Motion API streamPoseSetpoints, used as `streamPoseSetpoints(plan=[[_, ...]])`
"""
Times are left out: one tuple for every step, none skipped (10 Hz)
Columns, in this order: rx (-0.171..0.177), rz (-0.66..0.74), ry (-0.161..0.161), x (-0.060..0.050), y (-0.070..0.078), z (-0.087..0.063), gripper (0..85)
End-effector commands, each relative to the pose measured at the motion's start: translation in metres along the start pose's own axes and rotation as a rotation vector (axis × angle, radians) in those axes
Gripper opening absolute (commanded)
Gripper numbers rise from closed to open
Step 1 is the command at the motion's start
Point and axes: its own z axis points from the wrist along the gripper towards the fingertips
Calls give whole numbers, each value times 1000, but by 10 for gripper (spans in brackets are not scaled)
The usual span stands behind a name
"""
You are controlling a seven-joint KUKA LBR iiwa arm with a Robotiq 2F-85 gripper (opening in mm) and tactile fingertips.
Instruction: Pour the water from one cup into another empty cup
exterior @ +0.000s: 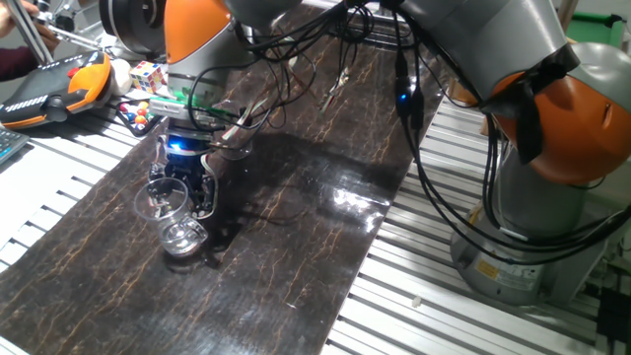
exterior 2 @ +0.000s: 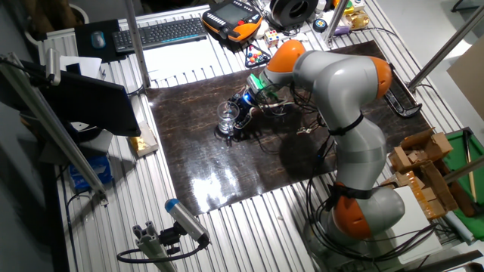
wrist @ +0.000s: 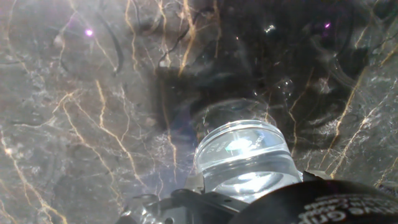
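hand view: cup (wrist: 245,155) at bottom of frame | fixed view: claw (exterior: 183,192) clamped on cup

table: ribbed aluminium (exterior 2: 227,234) | mat: dark marbled (exterior 2: 227,174) | keyboard (exterior 2: 162,32) | glare on mat

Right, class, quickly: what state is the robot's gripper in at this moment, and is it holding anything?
Gripper: closed around a clear glass cup that sits low over the dark marbled table mat; which of the two cups cannot be told.
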Motion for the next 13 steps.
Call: streamPoseSetpoints(plan=[[-1,-4,-7,0,0,-1,583],[-1,-8,-13,1,1,-4,583],[0,-7,-19,3,2,-8,583],[1,-6,-26,5,2,-12,587],[1,-5,-32,7,2,-13,587],[1,-5,-35,7,2,-14,583],[1,-7,-35,7,2,-14,580],[1,-5,-35,6,2,-14,570],[1,-5,-35,6,3,-15,563],[1,-5,-33,5,3,-15,553],[1,-5,-33,4,4,-16,540],[1,-4,-33,3,5,-19,527],[3,-4,-33,3,5,-21,510]])
